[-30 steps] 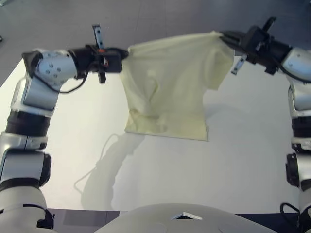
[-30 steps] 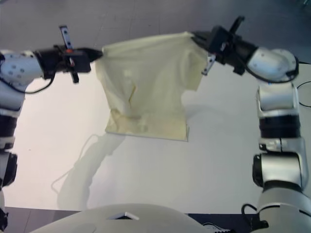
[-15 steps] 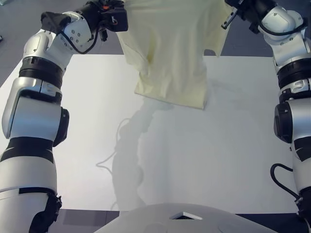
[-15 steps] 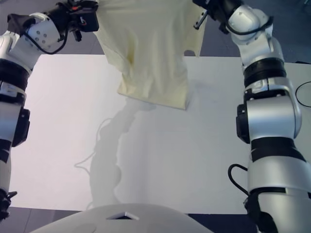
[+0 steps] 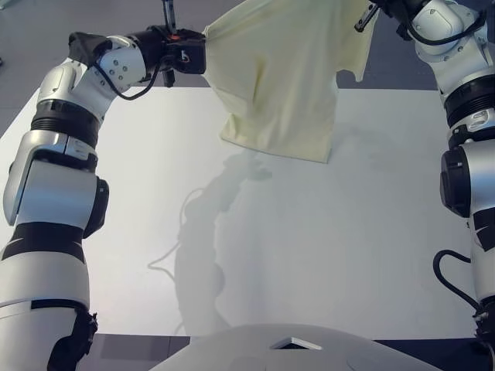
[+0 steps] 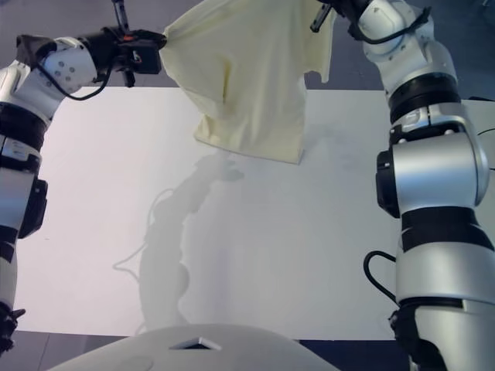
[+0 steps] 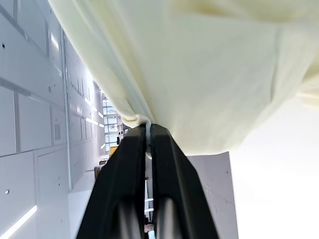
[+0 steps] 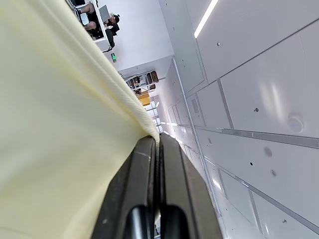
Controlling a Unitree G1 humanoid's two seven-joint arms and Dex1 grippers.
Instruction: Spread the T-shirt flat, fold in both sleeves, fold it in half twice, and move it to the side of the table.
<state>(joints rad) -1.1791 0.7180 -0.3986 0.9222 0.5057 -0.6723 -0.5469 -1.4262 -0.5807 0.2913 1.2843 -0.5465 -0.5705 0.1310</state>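
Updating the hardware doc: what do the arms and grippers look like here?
The left arm and right arm have glossy silver-white rounded shells with black joint bands. The left gripper and right gripper are black, with two slim tapered fingers. An orange mark sits on the left wrist; a black cable loops beside each arm.

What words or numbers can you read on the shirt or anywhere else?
None can be read.
The T-shirt is plain pale yellow, with no print showing.
The table is white, with no label on it.
A green sign in the room behind is too small to read.
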